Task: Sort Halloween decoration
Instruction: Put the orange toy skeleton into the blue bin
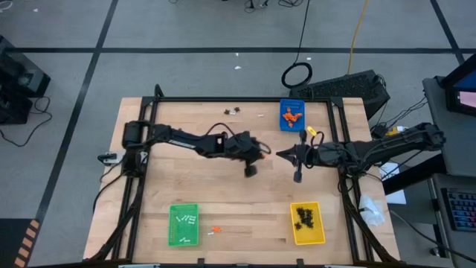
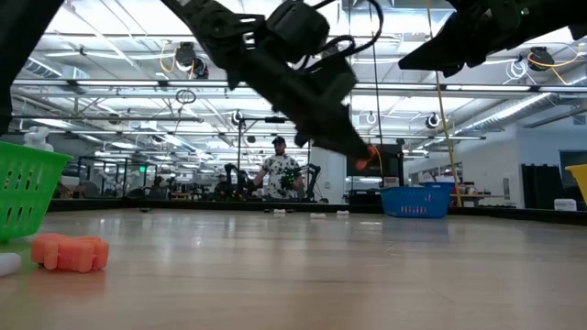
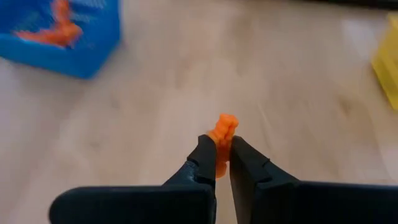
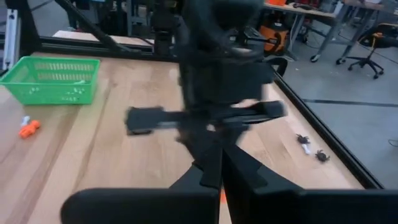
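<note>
The left claw [image 3: 222,151] pinches a small orange lump [image 3: 222,129] between its two dark tips. It hangs in the air over the middle of the table [image 1: 223,193]. The right claw [image 1: 282,155] is just beside it, tip to tip, and its fingers look pressed together with nothing in them.

The blue tray [image 1: 292,116] at the far edge holds more orange lumps. The yellow tray [image 1: 307,222] holds black spiders. The green tray [image 1: 184,224] holds white bones. One more orange lump [image 1: 216,228] and a white stick [image 1: 210,233] lie loose beside the green tray. A few tiny black spiders [image 1: 231,111] sit near the far edge.
</note>
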`<state>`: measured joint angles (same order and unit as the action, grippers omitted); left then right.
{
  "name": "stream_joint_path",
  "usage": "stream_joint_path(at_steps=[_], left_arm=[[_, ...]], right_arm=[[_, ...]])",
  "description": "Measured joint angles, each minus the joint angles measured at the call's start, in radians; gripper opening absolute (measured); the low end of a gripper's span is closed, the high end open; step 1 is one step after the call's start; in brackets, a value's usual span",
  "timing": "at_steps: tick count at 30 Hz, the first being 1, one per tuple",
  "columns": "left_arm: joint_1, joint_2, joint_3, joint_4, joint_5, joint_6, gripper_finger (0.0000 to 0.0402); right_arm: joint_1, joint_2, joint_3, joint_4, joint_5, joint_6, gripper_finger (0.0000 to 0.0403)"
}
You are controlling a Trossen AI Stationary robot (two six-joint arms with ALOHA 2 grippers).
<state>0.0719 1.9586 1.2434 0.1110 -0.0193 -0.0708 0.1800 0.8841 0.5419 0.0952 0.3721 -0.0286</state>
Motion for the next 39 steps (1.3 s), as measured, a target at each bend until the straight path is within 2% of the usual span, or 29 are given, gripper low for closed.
stream_joint_path(at_steps=[6,20,27,34,39], left_arm=[[0.051,0.115,0.158,0.038,-0.070,-0.022,0.0015],[0.152,0.394,0.566,0.042,-0.076,-0.056,0.0015],[0.189,0.469,0.632,0.041,-0.048,-0.082,0.0014],[0.225,0.477,0.632,0.043,-0.047,-0.100,0.0014],[0.236,0.480,0.632,0.031,-0.004,-0.106,0.0015]], right_arm=[[0.025,0.001,-0.001,-0.003,0.100,-0.002,0.0000],[0.038,-0.010,0.000,0.007,0.158,-0.010,0.0000],[0.038,-0.010,0.000,0.006,0.157,-0.010,0.0000],[0.038,-0.010,0.000,0.007,0.156,-0.010,0.0000],[0.038,-0.010,0.000,0.007,0.156,-0.010,0.0000]])
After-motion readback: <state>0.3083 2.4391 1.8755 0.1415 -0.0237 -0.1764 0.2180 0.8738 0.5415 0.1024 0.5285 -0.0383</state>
